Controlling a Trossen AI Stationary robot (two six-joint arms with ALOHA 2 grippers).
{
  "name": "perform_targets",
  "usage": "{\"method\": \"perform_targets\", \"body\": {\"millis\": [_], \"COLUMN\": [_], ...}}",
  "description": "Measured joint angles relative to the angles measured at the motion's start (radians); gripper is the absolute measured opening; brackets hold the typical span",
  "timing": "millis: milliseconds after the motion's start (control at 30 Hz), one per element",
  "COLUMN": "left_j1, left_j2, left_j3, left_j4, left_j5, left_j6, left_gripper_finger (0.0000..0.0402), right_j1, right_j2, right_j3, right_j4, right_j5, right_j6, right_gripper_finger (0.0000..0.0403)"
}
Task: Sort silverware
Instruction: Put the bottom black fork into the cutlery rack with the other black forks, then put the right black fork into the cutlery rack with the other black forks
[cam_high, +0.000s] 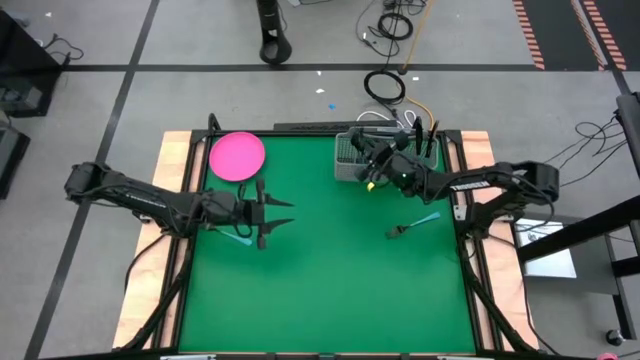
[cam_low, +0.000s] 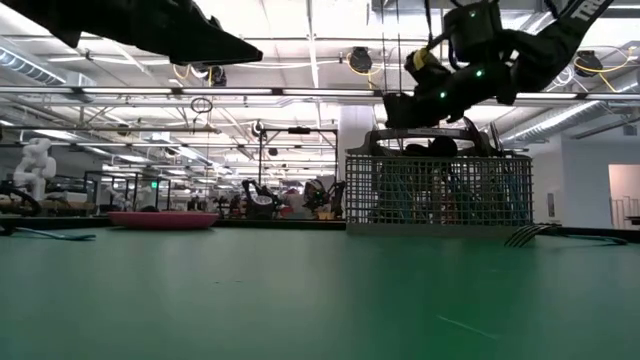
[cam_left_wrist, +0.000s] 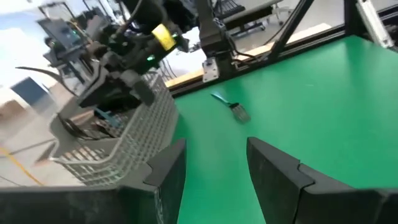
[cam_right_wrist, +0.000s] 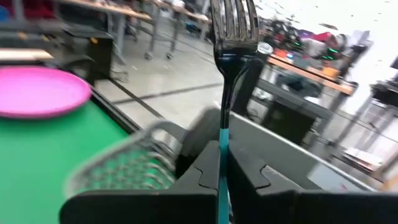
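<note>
My right gripper (cam_right_wrist: 222, 148) is shut on a fork (cam_right_wrist: 231, 37) with a light blue handle and hangs above the gray wire basket (cam_high: 352, 158) at the table's far right. The basket holds several pieces of silverware. A second fork (cam_high: 412, 224) lies flat on the green mat (cam_high: 330, 280) right of centre. Another blue-handled piece (cam_high: 238, 238) lies on the mat under my left arm. My left gripper (cam_high: 290, 212) hovers open over the mat's left half, pointing toward the table's right, with nothing between its fingers (cam_left_wrist: 171, 171). My right gripper pinches the fork's light blue handle (cam_right_wrist: 222, 155) between its two fingers. The fork runs along the fingers and sticks out beyond their tips, its dark tines (cam_right_wrist: 236, 22) at the free end. It is lifted clear, over the basket's rim (cam_right_wrist: 149, 134).
A round pink plate (cam_high: 237, 155) sits at the mat's far left corner. Wooden borders (cam_high: 172, 200) frame the mat on both sides. The mat's middle and near half are bare green. Cables and a stand lie on the floor beyond the far edge.
</note>
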Motion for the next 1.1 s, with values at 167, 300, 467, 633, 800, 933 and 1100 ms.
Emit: {"method": "perform_targets", "body": {"millis": [167, 300, 467, 633, 800, 933, 1100], "left_j1": [-0.013, -0.040, -0.066, -0.081, -0.091, -0.101, -0.103], "left_j2": [0.000, 0.000, 0.000, 0.000, 0.000, 0.000, 0.000], "left_j3": [0.000, -0.002, -0.002, -0.002, -0.002, -0.002, -0.002], "left_j4": [-0.041, -0.046, -0.044, -0.044, -0.044, -0.044, -0.045], "left_j5": [0.019, 0.026, 0.026, 0.025, 0.025, 0.024, 0.023], "left_j6": [-0.045, -0.068, -0.068, -0.068, -0.068, -0.068, -0.067], "left_gripper_finger": [0.0171, 0.0171, 0.0171, 0.0171, 0.0171, 0.0171, 0.0171], "right_j1": [-0.017, -0.016, -0.015, -0.004, 0.034, 0.070, 0.129], "right_j2": [0.040, 0.051, 0.045, 0.026, -0.019, -0.091, -0.200], "right_j3": [0.000, 0.000, 0.000, 0.000, 0.000, 0.000, 0.000], "right_j4": [-0.001, -0.011, -0.016, -0.027, -0.039, -0.075, -0.154], "right_j5": [0.034, 0.035, 0.035, 0.044, 0.116, 0.119, 0.112], "right_j6": [0.000, 0.023, 0.045, 0.049, 0.021, 0.009, 0.010], "right_gripper_finger": [0.0000, 0.0013, 0.0038, 0.0059, 0.0075, 0.0083, 0.0087]}}
